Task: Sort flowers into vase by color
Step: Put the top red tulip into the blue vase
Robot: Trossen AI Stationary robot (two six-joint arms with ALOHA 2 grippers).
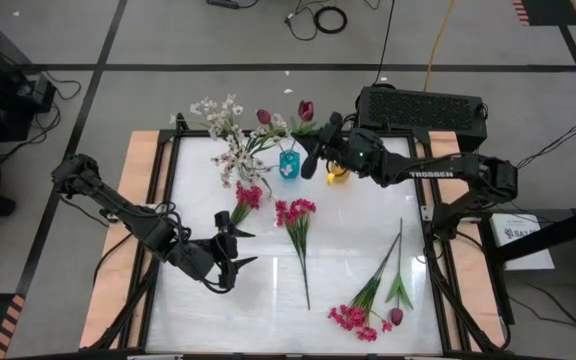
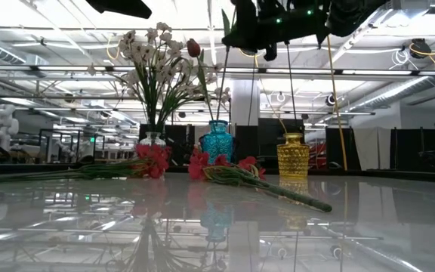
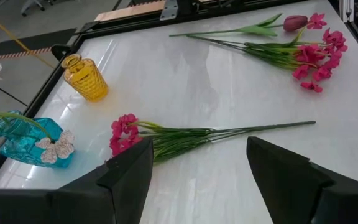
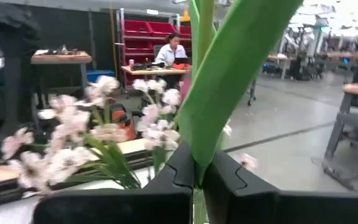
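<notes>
Right gripper pinches a maroon tulip stem above the teal vase; a tilted stem could miss the narrow neck or tip it. Left gripper hangs spread over the magenta sprig on the table.

Bright, even overhead lighting. Ceiling strip lights reflect as glare across the glossy white table, mirroring the vases. In the right wrist view, the white blossoms and the room behind are soft.

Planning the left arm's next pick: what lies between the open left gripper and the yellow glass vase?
In the left wrist view, only one magenta-pink flower sprig lies between the left gripper and the yellow glass vase; the rest is bare tabletop.
</notes>
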